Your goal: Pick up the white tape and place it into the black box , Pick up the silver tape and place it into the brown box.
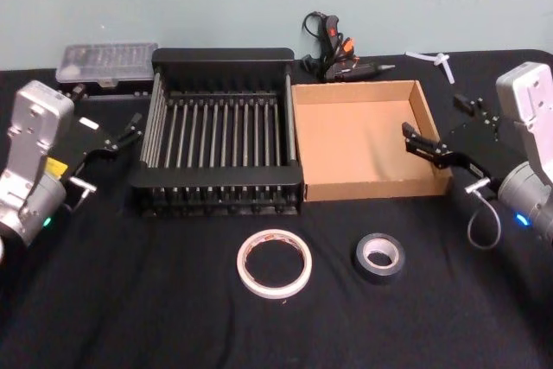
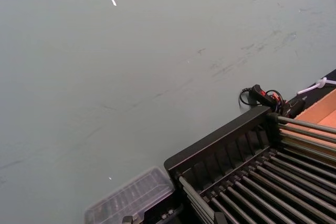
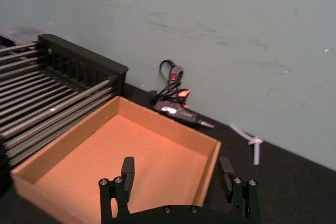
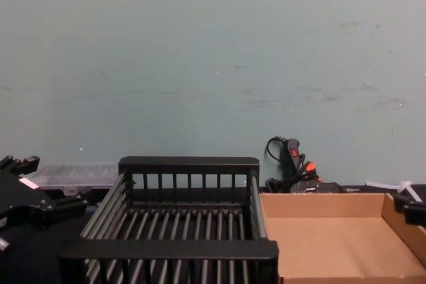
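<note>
A black cloth-covered table stands against a pale green wall. On it, toward the far side, the black box, a slatted crate, sits to the left with the brown box, a shallow cardboard tray, touching its right side; both hold nothing. On the near side of the boxes lie the two tapes, flat on the cloth and apart from each other: the white tape, a wide thin ring, in front of the crate's right end, and the smaller silver tape, a dark grey roll, to its right in front of the tray. The left gripper hangs off the crate's left side, holding nothing; its jaws are wide apart. The right gripper hangs over the tray's right wall, its jaws wide apart and holding nothing. Behind the crate's left corner is a clear plastic case; behind the tray, by the wall, lies a black glue gun with its coiled cord, and a small white plastic piece lies to its right.
</note>
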`<state>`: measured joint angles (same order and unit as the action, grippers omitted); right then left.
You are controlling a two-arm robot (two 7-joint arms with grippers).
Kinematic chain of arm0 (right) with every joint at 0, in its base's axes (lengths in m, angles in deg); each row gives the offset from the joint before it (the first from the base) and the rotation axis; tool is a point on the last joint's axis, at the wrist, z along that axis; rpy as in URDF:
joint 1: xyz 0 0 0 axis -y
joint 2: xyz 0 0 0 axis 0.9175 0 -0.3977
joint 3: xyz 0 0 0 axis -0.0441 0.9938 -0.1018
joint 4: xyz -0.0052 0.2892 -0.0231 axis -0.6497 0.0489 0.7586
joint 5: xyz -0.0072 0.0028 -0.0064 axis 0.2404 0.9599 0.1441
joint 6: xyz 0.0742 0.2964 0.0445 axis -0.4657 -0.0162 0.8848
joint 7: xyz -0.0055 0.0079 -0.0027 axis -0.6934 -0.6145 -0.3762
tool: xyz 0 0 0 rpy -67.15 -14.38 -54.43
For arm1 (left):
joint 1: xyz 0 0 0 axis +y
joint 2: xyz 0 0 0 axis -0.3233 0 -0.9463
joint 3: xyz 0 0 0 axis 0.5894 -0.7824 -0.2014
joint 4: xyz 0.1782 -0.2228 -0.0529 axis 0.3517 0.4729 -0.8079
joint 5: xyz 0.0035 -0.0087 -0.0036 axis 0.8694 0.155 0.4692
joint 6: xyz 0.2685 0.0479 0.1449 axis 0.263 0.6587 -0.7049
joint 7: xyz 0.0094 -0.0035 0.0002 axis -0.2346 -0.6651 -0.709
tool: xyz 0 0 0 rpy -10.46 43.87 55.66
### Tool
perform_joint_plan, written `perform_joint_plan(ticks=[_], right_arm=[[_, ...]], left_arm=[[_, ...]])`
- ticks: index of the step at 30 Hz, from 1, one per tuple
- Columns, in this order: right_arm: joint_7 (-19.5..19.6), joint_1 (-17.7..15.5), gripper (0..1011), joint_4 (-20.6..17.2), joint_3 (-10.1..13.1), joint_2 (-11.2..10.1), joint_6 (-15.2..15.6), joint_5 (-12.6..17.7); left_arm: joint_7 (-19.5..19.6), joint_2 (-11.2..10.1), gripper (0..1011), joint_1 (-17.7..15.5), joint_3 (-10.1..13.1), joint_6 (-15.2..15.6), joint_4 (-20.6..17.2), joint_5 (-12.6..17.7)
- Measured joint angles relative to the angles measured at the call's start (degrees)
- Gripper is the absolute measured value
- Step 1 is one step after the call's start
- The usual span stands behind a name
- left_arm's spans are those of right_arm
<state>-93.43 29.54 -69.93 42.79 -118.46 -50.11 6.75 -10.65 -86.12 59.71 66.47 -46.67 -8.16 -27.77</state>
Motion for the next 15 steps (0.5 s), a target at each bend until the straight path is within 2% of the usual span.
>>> perform_joint_plan(ticks=[15], right_arm=[[-1.36,-6.61,1002,-10.45,2.51,-0.97,11.72,2.90]], left_arm=[[0.00,0.00,1001,0.00,0.00,0.00,0.00,0.00]])
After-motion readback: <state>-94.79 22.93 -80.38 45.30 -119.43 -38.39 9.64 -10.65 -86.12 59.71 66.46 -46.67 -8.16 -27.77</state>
